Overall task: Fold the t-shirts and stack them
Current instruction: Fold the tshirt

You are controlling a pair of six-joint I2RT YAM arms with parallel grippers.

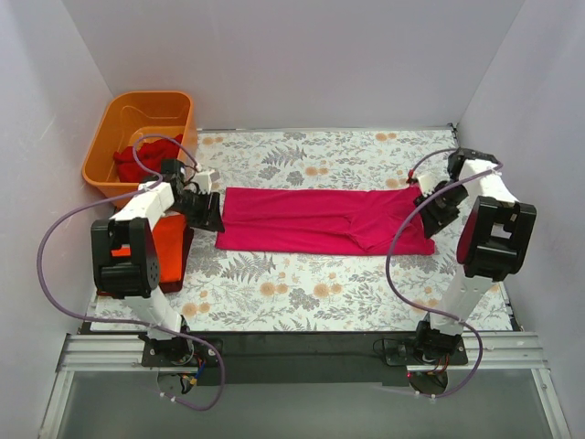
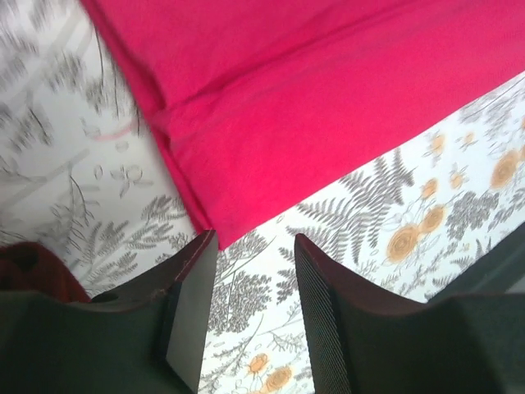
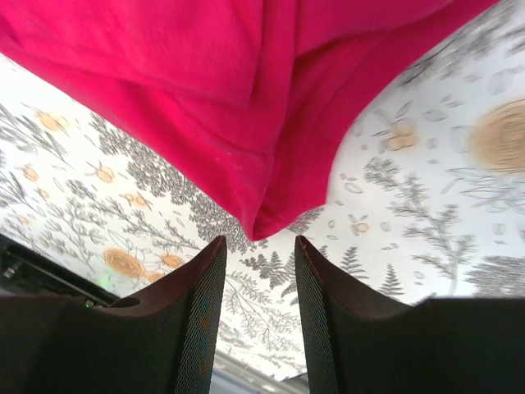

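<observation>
At the far left corner of the bench (image 1: 292, 297) stands an orange plastic tub (image 1: 151, 114), and a deep red t-shirt (image 1: 132, 165) lies bunched inside it. Nearer the camera, an orange t-shirt (image 1: 170, 254) lies folded on top of a dark red one on the floral bench cover, partly hidden under the left arm (image 1: 146, 203).

The left claw (image 1: 208, 218) sits low at the left end of the magenta-pink t-shirt (image 1: 320, 219). In the left wrist view its two fingers (image 2: 193, 304) stand apart with bare floral cover between them. The near left corner of the pink cloth lies just ahead of the gap, close to the tip of one finger. Nothing is clamped.

The pink t-shirt stretches across the middle of the bench as a long band, sides folded in, running from one claw to the other. Its cloth is layered, with a fold line visible along its length and a slight ruffle toward the right end.

The right claw (image 1: 428, 212) hangs at the right end of that band. The right wrist view shows its fingers (image 3: 201, 312) apart as well. A rounded, doubled corner of the pink cloth points down toward the opening but stops just short of it, so this claw holds nothing either.
</observation>
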